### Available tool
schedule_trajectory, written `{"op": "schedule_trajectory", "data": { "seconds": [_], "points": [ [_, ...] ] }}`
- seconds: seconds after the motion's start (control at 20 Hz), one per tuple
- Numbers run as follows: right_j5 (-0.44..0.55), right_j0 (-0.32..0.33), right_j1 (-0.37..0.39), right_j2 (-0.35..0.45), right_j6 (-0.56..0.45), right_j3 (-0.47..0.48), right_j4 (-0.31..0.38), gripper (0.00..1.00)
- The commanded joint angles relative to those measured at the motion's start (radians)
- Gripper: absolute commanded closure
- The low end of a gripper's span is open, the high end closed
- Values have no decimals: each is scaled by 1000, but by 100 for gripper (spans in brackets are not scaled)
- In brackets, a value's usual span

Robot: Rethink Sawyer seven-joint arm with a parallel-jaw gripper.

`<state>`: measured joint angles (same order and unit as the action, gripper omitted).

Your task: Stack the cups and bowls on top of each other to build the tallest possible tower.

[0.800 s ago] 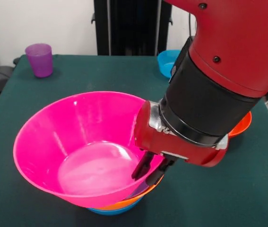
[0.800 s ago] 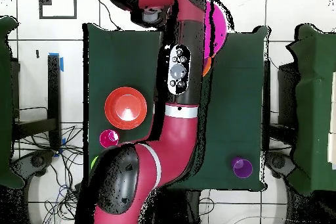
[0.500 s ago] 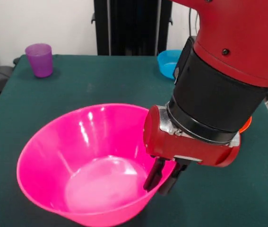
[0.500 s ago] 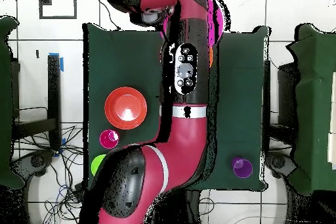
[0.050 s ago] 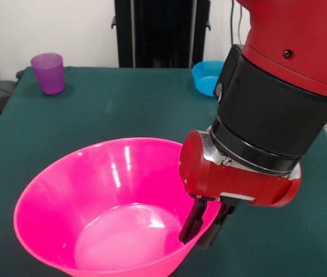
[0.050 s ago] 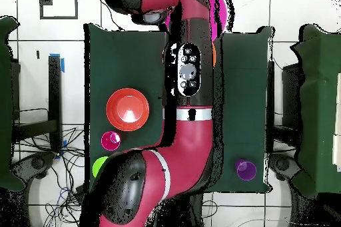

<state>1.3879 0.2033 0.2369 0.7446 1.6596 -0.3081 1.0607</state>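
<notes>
In the front view my gripper [image 5: 205, 226] is shut on the right rim of the large pink bowl [image 5: 105, 213]. One finger is inside the bowl and the other outside. The bowl tilts open side up and fills the lower left of the picture, hiding whatever is beneath it, so the tower is hidden. A purple cup [image 5: 48, 73] stands upright at the far left corner. A blue bowl [image 5: 207, 75] sits at the far edge beside my arm. Overhead, only a sliver of the pink bowl [image 6: 216, 12] shows past the arm; the gripper is hidden under it.
Overhead, a red-orange bowl [image 6: 128, 109] lies left of the arm, with a small magenta-red cup [image 6: 110, 140] and a green bowl [image 6: 100, 166] below it. The purple cup [image 6: 246, 170] stands at the lower right. An orange sliver [image 6: 214, 55] peeks from behind the arm.
The gripper has carried the pink bowl lower in the front view, toward the camera. The blue and orange bowls seen under it earlier no longer show.
</notes>
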Motion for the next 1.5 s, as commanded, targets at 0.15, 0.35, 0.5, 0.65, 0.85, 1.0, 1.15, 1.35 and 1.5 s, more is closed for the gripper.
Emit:
{"op": "schedule_trajectory", "data": {
  "seconds": [0.15,0.35,0.5,0.65,0.85,1.0,1.15,1.35,1.5],
  "points": [
    [107,-76,35,-34,-123,4,134,100],
    [181,-109,51,-40,-178,28,196,100],
    [270,-134,62,-33,-215,49,252,100],
    [330,-150,63,14,-270,80,321,100],
    [390,-164,68,71,-320,102,405,100],
    [420,-166,78,114,-378,103,459,100],
    [431,-159,91,149,-398,98,497,100],
    [423,-141,96,232,-453,100,560,100],
    [373,-119,98,276,-431,93,569,100]
  ]
}}
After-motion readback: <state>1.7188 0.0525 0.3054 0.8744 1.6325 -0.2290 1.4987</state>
